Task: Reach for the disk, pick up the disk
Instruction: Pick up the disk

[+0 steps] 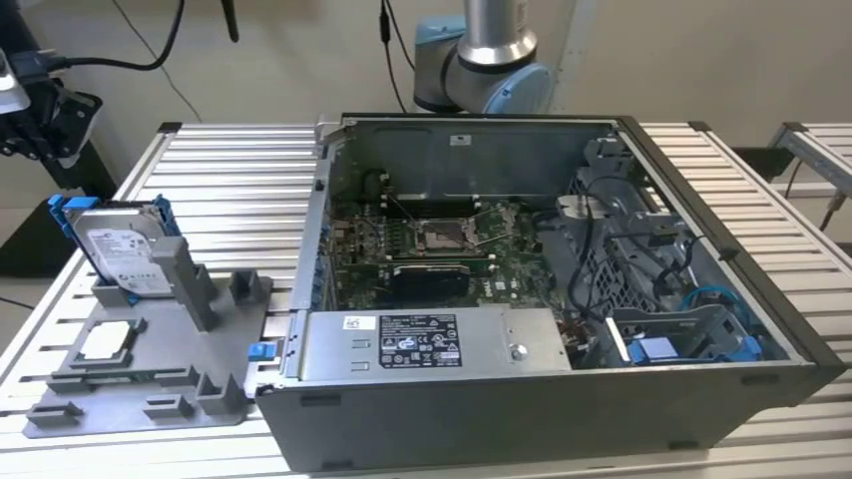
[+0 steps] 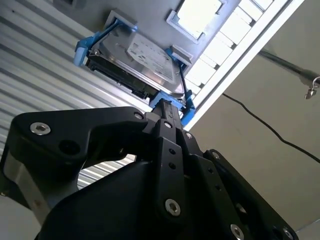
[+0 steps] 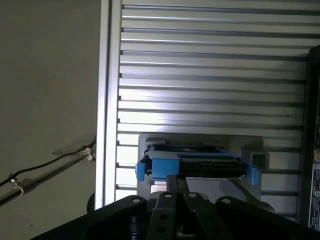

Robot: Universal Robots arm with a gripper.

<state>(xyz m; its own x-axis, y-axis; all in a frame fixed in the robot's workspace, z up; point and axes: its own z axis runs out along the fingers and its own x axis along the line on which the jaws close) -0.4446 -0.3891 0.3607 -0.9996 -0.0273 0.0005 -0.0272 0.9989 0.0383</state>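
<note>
Found the black metal linkage gripper (image 2: 167, 107) (image 3: 176, 181) with its fingertips pressed together, no gap visible in either wrist view, and gripping nothing. Saw the tips aimed at the flat rectangular silver metal disk (image 2: 145, 57) with white label and blue plastic bracket, overlapping the bracket's near edge in the second wrist view. Could not confirm contact from the wrist views alone. Placed the gripper's black body (image 1: 34, 120) high at the exterior view's left edge, apart from the disk (image 1: 120, 254). Located the disk standing on edge, leaning back slightly, in a grey plastic fixture (image 1: 134, 384) on the slatted aluminium table (image 1: 226, 170), to the exterior view's left of the open grey computer case (image 1: 533, 419). Noted a small flat silver square chip (image 1: 110, 342) lying flat on the same fixture, nearer the camera than the disk. Recorded the lower edge of the disk (image 3: 200, 165) hidden behind the gripper's own links in the first wrist view, the gripper cut off by the frame edge in the exterior view, and the label's print too small to make out.
</note>
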